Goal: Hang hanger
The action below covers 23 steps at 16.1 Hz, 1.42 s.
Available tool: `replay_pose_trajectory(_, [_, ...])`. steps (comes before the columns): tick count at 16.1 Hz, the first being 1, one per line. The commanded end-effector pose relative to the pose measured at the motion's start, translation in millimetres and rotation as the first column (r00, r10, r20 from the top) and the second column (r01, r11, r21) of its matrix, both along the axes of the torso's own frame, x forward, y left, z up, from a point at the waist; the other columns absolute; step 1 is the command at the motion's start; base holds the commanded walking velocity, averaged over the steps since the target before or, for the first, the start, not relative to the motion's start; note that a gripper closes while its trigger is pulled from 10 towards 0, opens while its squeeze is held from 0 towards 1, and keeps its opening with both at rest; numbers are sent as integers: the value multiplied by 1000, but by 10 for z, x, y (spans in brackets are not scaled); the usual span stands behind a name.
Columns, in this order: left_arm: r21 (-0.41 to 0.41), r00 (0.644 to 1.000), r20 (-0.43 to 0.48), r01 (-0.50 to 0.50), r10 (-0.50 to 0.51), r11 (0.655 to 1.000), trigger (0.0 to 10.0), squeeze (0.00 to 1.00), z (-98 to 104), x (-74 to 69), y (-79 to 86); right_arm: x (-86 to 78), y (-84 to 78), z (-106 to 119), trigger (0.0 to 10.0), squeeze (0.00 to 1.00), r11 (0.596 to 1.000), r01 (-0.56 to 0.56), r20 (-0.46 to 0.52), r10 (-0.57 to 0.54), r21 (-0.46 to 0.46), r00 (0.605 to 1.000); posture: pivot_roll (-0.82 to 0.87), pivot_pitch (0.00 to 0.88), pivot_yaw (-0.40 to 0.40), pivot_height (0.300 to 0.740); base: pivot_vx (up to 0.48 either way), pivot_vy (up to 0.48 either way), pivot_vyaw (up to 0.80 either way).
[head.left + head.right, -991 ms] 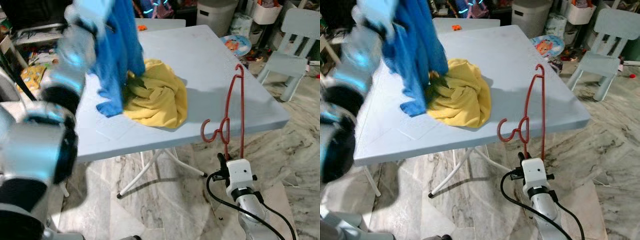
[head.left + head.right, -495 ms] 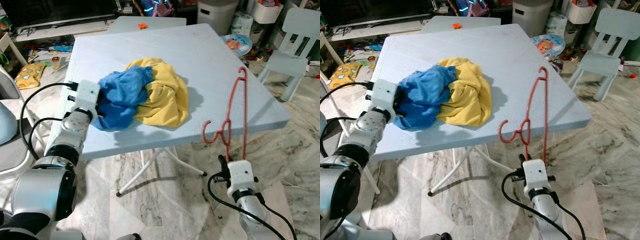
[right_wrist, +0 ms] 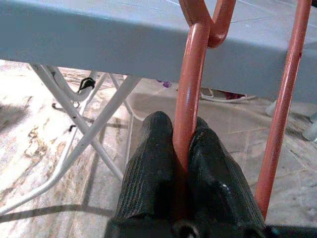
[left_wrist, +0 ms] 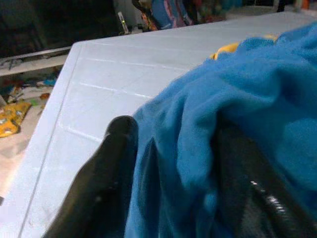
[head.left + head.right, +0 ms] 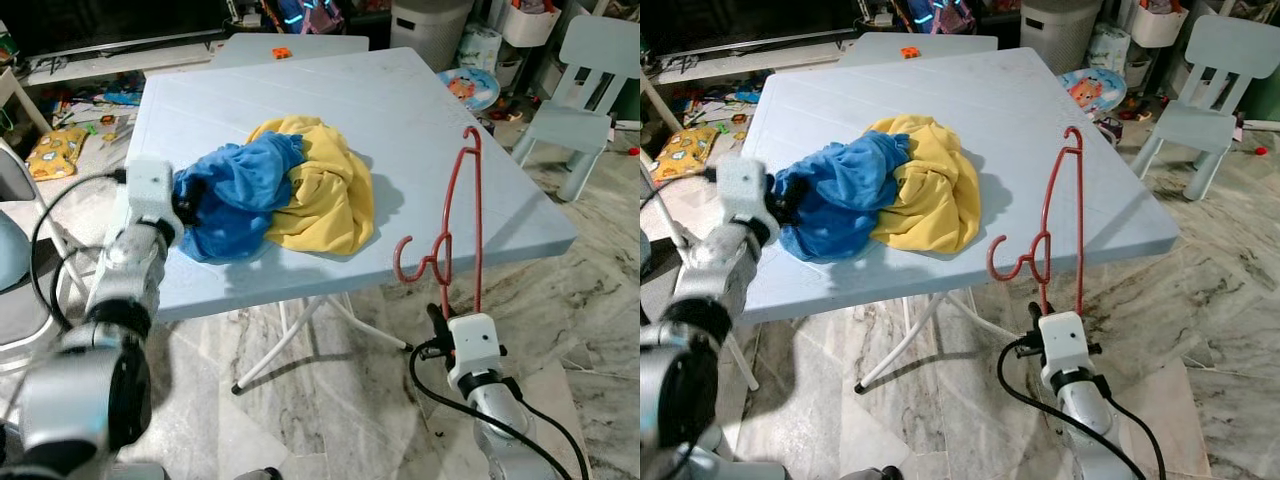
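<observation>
A red wire hanger (image 5: 477,200) stands upright off the front right edge of the light blue table (image 5: 420,110), its hook low and curling left. My right gripper (image 3: 181,134) is shut on one of its thin bars, just below the table's edge (image 5: 437,320). A blue garment (image 5: 235,195) lies bunched on the table against a yellow garment (image 5: 325,195). My left gripper (image 5: 185,205) is at the blue garment's left side. In the left wrist view its fingers (image 4: 114,148) stand apart, open, with blue cloth bulging between them.
White folding legs (image 5: 290,340) hold the table over a marble floor. A small pale chair (image 5: 590,70) stands at the back right, a white bin (image 5: 430,30) behind the table. Toys clutter the floor at the far left (image 5: 60,150). A second table (image 5: 300,45) stands behind.
The left arm lowered the blue garment from high in the air onto the table beside the yellow one, then drew back slightly to the left. The right gripper and hanger barely moved.
</observation>
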<state>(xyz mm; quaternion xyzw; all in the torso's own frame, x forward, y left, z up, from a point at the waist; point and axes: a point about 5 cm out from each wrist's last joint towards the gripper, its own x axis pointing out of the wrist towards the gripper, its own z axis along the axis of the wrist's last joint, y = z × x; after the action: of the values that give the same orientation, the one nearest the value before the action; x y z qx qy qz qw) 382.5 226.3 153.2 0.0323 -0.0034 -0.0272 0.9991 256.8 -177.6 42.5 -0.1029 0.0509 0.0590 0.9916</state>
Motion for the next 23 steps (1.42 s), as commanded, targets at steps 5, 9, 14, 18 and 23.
replay_pose_trajectory(5, [-50,989,149,14,-7,999,10000,1000,-215,-400,-251,69,40,-41,10000,0,1000,0,-17,0,12,1000,-8,40,67,740,0,0,0])
replay_pose_trajectory(9, [-48,992,124,-25,31,999,10000,1000,-420,-660,-313,106,95,-40,10000,0,1000,-18,-12,19,23,1000,-5,25,63,740,0,0,0])
replay_pose_trajectory(14, [116,999,6,34,-35,993,10000,1000,-628,-808,-432,186,77,-21,10000,0,999,-30,-7,30,23,1000,18,0,30,740,0,0,0])
replay_pose_trajectory(18, [118,994,1,107,-108,987,10000,1000,-654,-863,-653,259,141,99,10000,0,999,-43,45,41,28,998,7,0,45,740,0,0,0])
replay_pose_trajectory(23, [66,997,6,76,-77,995,10000,1000,-735,-954,-853,280,242,419,10000,0,995,-65,174,50,80,983,-14,0,59,740,0,0,0])
